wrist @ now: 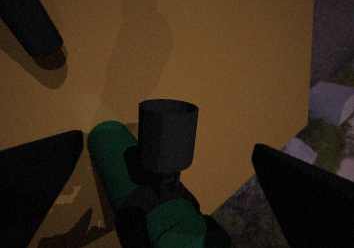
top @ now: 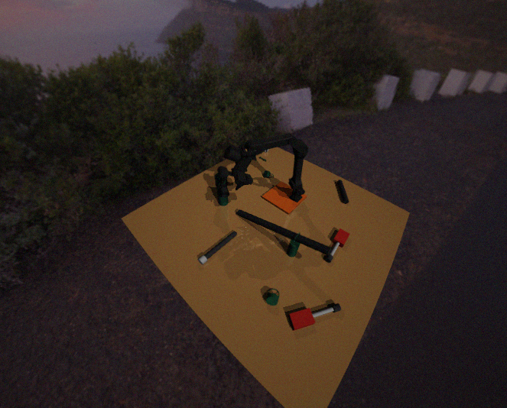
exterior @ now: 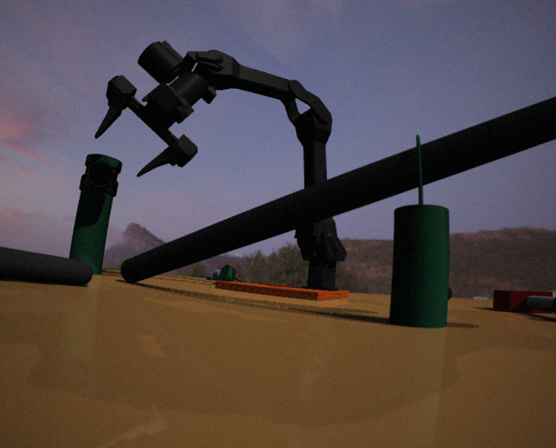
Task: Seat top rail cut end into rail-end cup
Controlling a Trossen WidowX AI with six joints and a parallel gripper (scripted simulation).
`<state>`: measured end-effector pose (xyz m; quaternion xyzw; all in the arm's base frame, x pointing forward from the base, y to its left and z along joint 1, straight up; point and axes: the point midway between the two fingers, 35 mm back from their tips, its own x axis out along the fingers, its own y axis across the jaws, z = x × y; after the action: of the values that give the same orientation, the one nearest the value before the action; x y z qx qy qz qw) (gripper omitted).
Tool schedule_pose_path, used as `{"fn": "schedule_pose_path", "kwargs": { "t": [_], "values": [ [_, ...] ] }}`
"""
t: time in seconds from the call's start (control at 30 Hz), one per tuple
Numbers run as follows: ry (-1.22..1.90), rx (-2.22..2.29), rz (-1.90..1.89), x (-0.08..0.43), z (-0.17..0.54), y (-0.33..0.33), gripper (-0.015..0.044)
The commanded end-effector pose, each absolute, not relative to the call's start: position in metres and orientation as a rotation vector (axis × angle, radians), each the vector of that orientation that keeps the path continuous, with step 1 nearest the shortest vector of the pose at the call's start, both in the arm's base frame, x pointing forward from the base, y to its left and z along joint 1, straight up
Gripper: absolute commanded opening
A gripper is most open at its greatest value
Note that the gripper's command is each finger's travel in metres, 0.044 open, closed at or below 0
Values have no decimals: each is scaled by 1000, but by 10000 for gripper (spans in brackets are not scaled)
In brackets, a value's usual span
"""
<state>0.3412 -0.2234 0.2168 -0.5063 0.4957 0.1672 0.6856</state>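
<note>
The black rail (top: 266, 225) (exterior: 268, 220) (wrist: 30, 22) slopes through the loop (exterior: 418, 158) of the short green post (top: 292, 250) (exterior: 420, 269). Its low end is down by the table, near the foot of the big green post (top: 222, 201) (exterior: 89, 236) (wrist: 111, 147) and apart from it. The dark rail-end cup (exterior: 100, 173) (wrist: 167, 139) hangs on the band just below the post's top, its mouth empty. My gripper (exterior: 117, 156) (wrist: 170, 145) is open and empty. Its fingertips are above and beside the post top, and the cup shows between them in the wrist view. I see no clear contact.
A grey rod with a white end (top: 220, 247) (exterior: 27, 263) lies left of the rail. Red blocks (top: 341, 237) (top: 302, 318) with white stems lie right and front. An orange plate (top: 273, 197) is under my base. A green loop cap (top: 271, 297) and a black rod (top: 342, 192) lie apart.
</note>
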Motion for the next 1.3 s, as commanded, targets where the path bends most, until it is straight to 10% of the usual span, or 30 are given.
{"fn": "schedule_pose_path", "kwargs": {
  "t": [0.0,1.27],
  "values": [
    [1106,-1135,382,342,212,-223,440],
    [1105,-1137,380,370,161,-240,440]
  ]
}}
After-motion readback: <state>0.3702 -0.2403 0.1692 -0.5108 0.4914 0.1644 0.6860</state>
